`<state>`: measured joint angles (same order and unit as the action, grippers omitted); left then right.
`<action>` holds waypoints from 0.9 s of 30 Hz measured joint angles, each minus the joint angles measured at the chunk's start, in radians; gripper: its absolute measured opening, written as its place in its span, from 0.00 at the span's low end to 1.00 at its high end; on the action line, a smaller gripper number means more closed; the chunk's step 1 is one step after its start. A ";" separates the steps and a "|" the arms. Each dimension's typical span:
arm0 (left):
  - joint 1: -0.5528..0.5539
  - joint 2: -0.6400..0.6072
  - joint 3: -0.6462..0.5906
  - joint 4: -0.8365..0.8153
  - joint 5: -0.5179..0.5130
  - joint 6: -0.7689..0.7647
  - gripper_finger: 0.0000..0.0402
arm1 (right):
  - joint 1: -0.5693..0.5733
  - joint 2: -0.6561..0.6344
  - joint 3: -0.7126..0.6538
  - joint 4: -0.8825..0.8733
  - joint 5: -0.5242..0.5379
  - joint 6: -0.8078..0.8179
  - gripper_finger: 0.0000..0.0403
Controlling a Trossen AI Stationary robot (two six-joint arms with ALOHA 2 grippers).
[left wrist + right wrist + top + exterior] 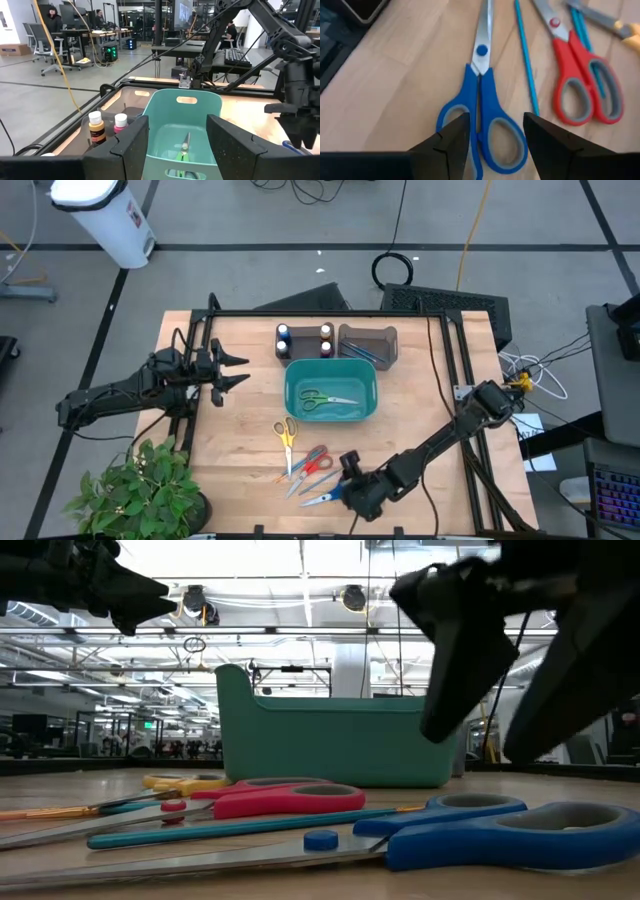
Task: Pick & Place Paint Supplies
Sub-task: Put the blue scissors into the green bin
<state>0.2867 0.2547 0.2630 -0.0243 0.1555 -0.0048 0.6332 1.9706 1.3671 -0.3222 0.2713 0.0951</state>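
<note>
**Right claw over the blue scissors, near side of the teal bin**

I take the teal bin (331, 392) at the middle of the worktop (420, 430) as my reference. My right claw (494, 131) hangs low on the bin's near side, just above the handles of the blue scissors (481, 117); its fingers are spread and pinch nothing. A thin blue paintbrush (526, 56) lies on the wood just beside those scissors, between them and the red scissors (581, 67). A second blue brush shows under the red pair, partly hidden. The yellow scissors (287, 435) lie nearer the bin, still on its near side.

Inside the bin rests a pair of green scissors (325, 399).

Behind the bin, on its far side, the small paint bottles (304, 340) stand upright in a cluster, and beside them a dark grey tray (368, 344) holds more blue brushes.

My left claw (235, 370) waits off the bin's left side, raised above the worktop, fingers spread, holding nothing.
</note>
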 joint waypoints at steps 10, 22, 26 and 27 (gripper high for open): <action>0.000 0.000 0.000 -0.001 0.000 0.000 0.52 | -0.005 0.001 -0.052 0.003 -0.068 0.050 0.42; 0.000 0.000 0.000 -0.001 0.000 0.000 0.52 | -0.042 -0.005 -0.134 0.047 -0.116 0.133 0.42; 0.000 0.000 0.000 -0.001 0.000 0.000 0.52 | -0.051 -0.006 -0.158 0.075 -0.126 0.128 0.38; 0.000 0.000 0.000 -0.001 0.000 0.000 0.52 | -0.053 -0.006 -0.158 0.075 -0.136 0.127 0.36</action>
<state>0.2867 0.2549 0.2630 -0.0250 0.1555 -0.0048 0.5801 1.9644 1.2087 -0.2475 0.1352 0.2221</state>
